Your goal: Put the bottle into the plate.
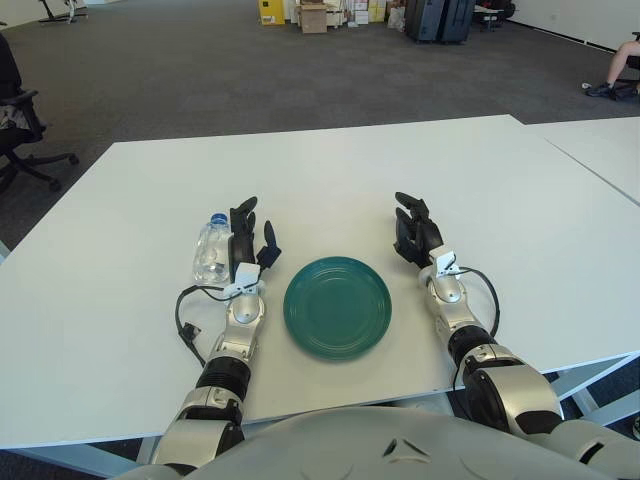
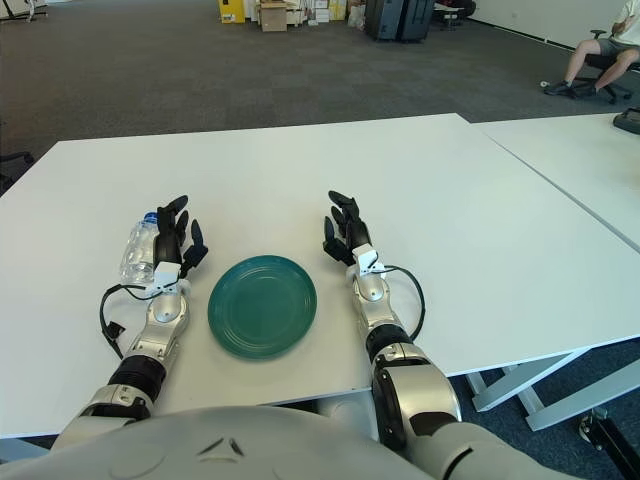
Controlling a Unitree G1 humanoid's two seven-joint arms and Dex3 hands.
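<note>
The left hand [image 1: 247,240] stands between the bottle [image 1: 211,250] and the plate [image 1: 337,305] (just beside the bottle), while the table [image 1: 330,170] beyond them lies open.

A white counter [image 1: 330,170] filled the foreground; a second white counter [image 1: 600,150] stood just beside it on the right; grey carpet [image 1: 200,70] stretched beyond; a black office chair [image 1: 20,130] sat at far left; cardboard boxes [image 1: 313,16] and dark cases [image 1: 440,18] lined the back; a seated person [image 2: 600,50] showed at far right.

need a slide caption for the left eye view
Left hand open beside the lying bottle, green plate empty, right hand open to its right.
</note>
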